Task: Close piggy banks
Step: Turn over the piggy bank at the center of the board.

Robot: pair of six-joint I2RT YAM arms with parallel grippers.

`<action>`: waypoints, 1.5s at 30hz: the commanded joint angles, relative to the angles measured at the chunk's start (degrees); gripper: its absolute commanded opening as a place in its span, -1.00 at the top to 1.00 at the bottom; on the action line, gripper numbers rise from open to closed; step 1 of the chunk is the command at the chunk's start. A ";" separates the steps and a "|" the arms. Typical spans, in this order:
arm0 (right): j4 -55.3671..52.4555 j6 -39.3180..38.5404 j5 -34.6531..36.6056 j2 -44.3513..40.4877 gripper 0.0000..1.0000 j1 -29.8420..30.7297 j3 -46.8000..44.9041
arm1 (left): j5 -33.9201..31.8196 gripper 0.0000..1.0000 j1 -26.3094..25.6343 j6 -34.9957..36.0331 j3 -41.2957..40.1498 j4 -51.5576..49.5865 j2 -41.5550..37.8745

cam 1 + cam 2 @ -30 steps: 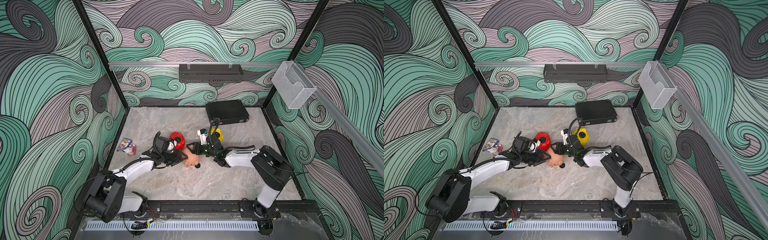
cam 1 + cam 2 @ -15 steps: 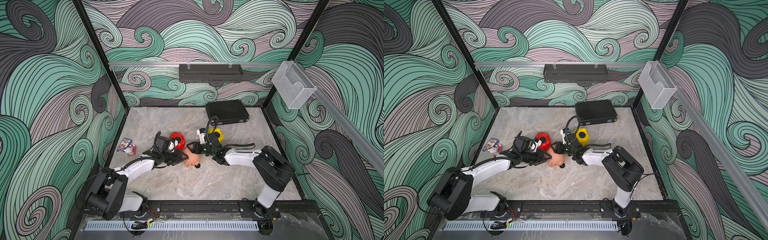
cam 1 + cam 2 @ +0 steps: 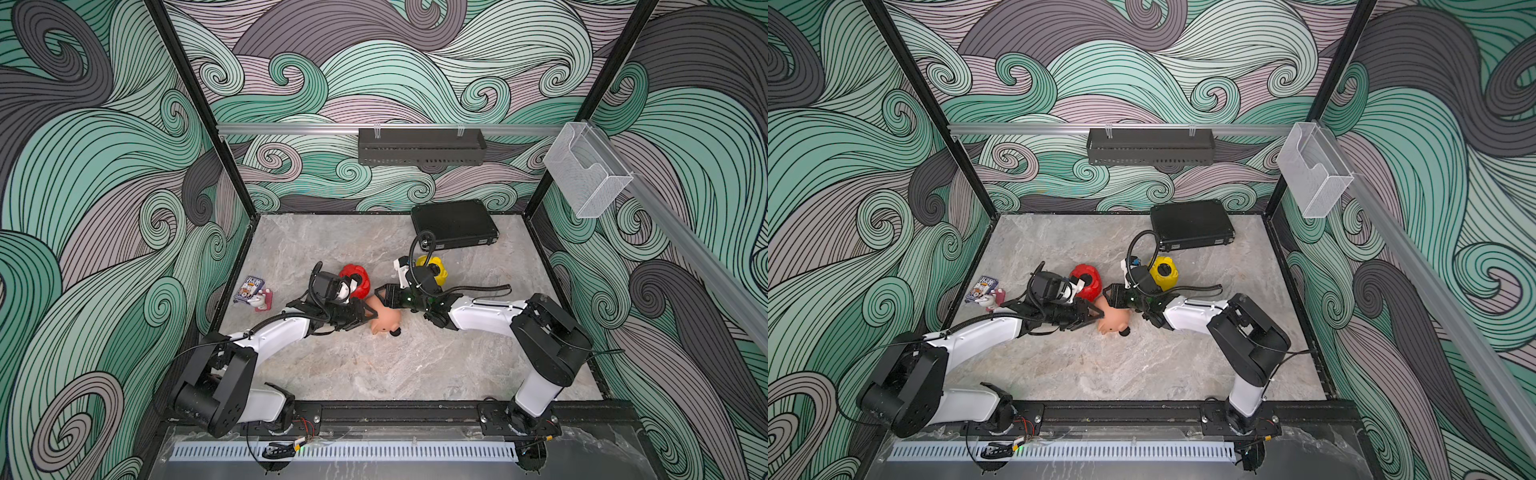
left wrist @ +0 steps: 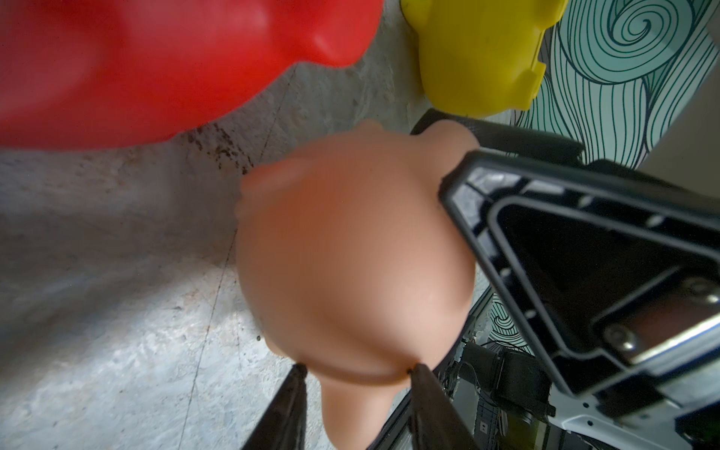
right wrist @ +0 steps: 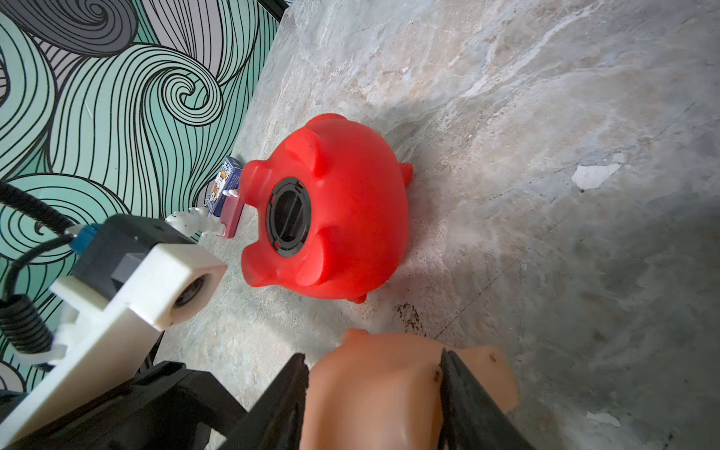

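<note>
The peach-pink piggy bank [image 3: 386, 320] [image 3: 1115, 320] lies on its side mid-table between both arms. My right gripper [image 5: 374, 362] [image 3: 384, 293] is shut across its body [image 5: 374, 389], both fingers touching. My left gripper [image 4: 356, 374] [image 3: 368, 312] is part open around a stub of the same pig [image 4: 350, 253], fingertips against the body. A small black round piece [image 3: 397, 331] sits at the pig's near end. The red piggy bank [image 5: 343, 210] [image 3: 357, 278] lies just behind, a black plug [image 5: 289, 212] in its belly hole. The yellow piggy bank [image 3: 1165, 270] [image 4: 479, 50] stands behind my right wrist.
A black rectangular case [image 3: 455, 224] lies at the back right. A small card box [image 3: 249, 289] and a pink-and-white figure [image 3: 264, 299] sit by the left wall. A black tray [image 3: 419, 145] hangs on the back wall, a clear holder [image 3: 586, 178] on the right rail.
My left gripper's jaws have narrowed around the peach-pink pig's stub. The right gripper has stayed in place with the pig in it. The red and yellow pigs have not moved.
</note>
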 commanded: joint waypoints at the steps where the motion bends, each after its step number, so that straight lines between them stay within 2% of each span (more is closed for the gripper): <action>1: -3.16 0.10 -3.22 -2.11 -0.10 2.77 1.96 | -4.48 0.20 0.11 0.71 0.26 -2.28 2.11; 14: -5.60 0.65 -1.18 -2.98 -0.09 4.03 3.43 | -4.48 0.22 0.13 0.50 0.12 -1.26 3.16; 26: -1.41 3.22 -1.59 -2.41 -0.09 4.16 0.57 | -4.83 0.22 0.14 0.51 -0.61 -0.91 3.43; 45: 4.95 7.45 1.10 -5.11 -0.32 4.09 -5.85 | -5.36 0.22 0.12 0.44 -1.08 -1.50 2.47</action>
